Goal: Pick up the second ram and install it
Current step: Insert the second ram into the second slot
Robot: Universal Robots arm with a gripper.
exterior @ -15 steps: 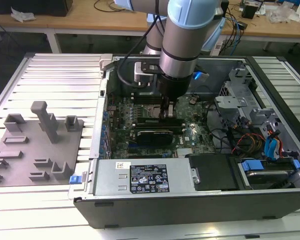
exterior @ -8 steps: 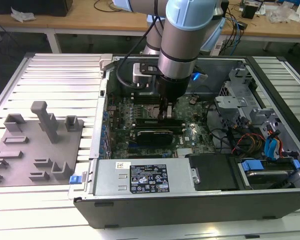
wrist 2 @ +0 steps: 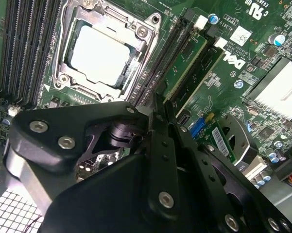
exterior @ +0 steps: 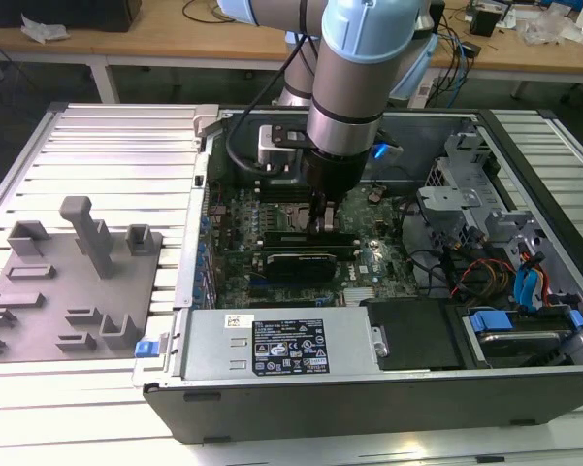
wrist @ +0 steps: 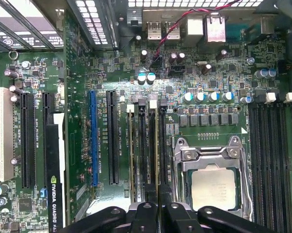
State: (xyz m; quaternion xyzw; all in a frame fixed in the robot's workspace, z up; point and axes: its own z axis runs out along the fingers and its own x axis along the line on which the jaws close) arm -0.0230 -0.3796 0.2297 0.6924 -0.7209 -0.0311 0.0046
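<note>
A: Two green sticks are seen on the board (wrist: 77,145). Which one is the ram?

B: The ram (wrist: 158,160) is taken to be the one between the jaws. It is found just beside the CPU (wrist: 214,187), with one dark slot (wrist: 163,145) in between. The other stick (wrist: 131,160) is stood a few slots away.

A: How are the jaws held?

B: They are closed on the ram's top edge, one from each side, as far as can be judged in the first wrist view. Hardly any gap is left, since the ram is so thin.

A: Why is it held upright?

B: A slot is long and narrow, so the ram can only be let in on its thin edge and in line with the slot. That is likely why the arm (exterior: 359,58) is pointed straight down into the case (exterior: 369,403).

A: What is the ram like?

B: It is long, flat and green, thin as a card. From above, little more than a pale line is seen.

A: Is it pushed all the way in?

B: That cannot be told. It is lined up with its slot, and the white clips (wrist: 152,103) are seen at the far end.

A: And the grey tray (exterior: 68,291)?

B: It is left on the worktop (exterior: 107,146), well apart, at the exterior view's left.
</note>
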